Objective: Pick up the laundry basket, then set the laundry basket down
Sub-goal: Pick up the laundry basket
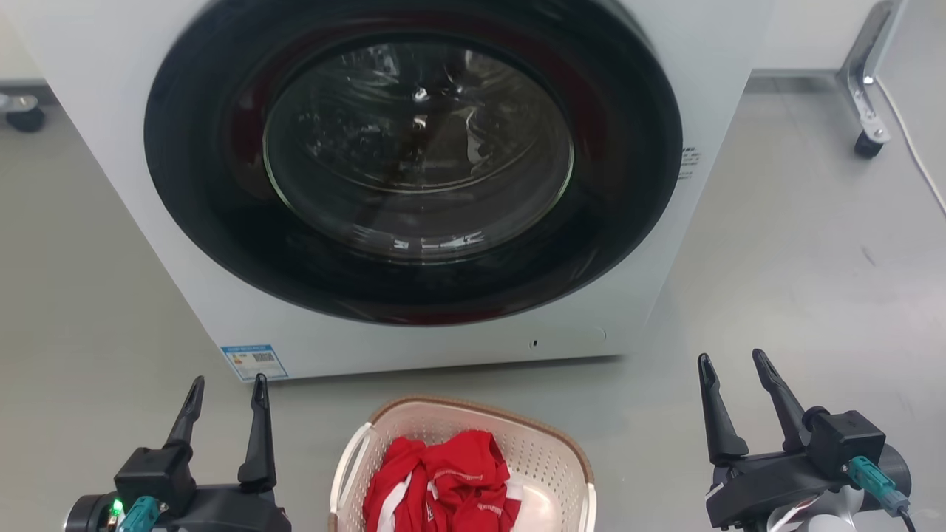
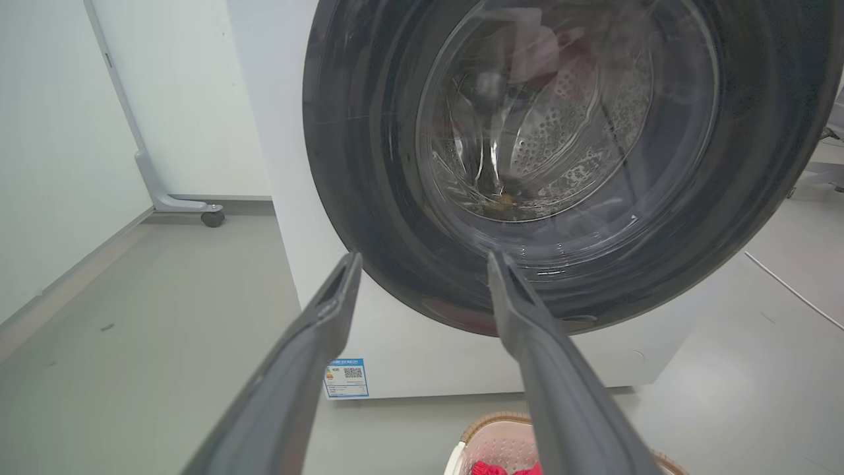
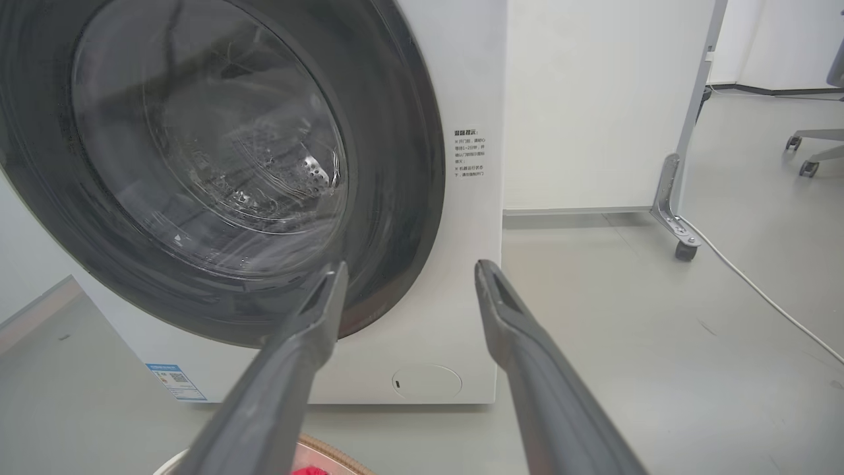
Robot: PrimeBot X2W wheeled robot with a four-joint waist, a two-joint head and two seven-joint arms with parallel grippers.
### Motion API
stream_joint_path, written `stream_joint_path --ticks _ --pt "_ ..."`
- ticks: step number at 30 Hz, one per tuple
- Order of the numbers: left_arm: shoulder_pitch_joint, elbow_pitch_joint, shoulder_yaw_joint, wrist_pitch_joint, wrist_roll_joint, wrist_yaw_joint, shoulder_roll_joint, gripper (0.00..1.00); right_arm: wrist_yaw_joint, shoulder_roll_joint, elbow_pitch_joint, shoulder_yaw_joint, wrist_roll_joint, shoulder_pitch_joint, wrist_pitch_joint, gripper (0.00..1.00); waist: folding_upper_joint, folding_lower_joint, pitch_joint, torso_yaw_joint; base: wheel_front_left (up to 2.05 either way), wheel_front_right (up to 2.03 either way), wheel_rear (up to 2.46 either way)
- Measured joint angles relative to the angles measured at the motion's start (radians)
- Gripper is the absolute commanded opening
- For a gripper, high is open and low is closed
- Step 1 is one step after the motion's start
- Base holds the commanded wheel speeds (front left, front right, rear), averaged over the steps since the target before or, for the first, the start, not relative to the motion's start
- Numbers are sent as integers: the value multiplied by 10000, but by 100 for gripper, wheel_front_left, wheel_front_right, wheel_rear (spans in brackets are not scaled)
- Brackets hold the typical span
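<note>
The laundry basket (image 1: 550,458), cream-white with perforated walls and a brown rim, stands on the floor at the bottom centre of the head view, with red and white clothes (image 1: 443,480) inside. Its rim also peeks in at the bottom of the left wrist view (image 2: 491,422) and the right wrist view (image 3: 330,448). My left gripper (image 1: 227,388) is open, to the left of the basket and apart from it. Over on the other side my right gripper (image 1: 732,362) is open too, holding nothing. Both point toward the washing machine.
A white front-loading washing machine (image 1: 458,347) with a large dark round door (image 1: 414,148) stands right behind the basket. A wheeled metal stand leg (image 1: 865,89) and a white cable (image 1: 916,148) lie at the far right. Grey floor (image 1: 798,258) spreads on both sides.
</note>
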Motion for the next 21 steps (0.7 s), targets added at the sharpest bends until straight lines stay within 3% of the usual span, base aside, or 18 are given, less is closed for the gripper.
stream_joint_path --ticks 21 --pt "-1193 77 -372 305 -148 -351 -278 100 -23 73 -677 -222 -313 -447 0 100 2 2 2729 87 0 0 0"
